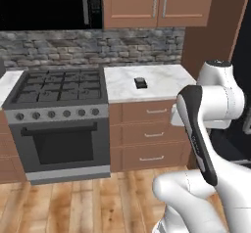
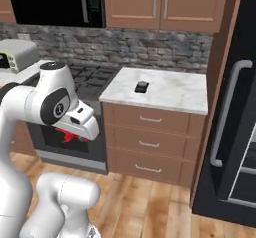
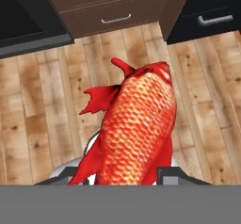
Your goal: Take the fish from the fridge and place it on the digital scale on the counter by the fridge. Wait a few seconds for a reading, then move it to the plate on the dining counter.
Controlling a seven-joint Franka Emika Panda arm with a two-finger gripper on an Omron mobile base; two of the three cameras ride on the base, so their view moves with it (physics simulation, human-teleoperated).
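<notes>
Above wood floor, gripper (image 3: 126, 177) clamps fish (image 3: 136, 133) (red-orange)

Scale (image 1: 140, 82) sits on counter (image 1: 162, 87), near its middle. Stove (image 1: 59, 87) is just left of counter, fridge (image 2: 235, 132) on its right. Cupboards (image 1: 157, 4) hang above counter. Fish (image 3: 136, 129) is between gripper (image 3: 132, 173) tips, above floor (image 3: 42, 119), in front of drawers (image 3: 115, 6).

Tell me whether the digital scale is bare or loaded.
Bare: the digital scale has nothing on it; the fish sits in the end effector.
</notes>
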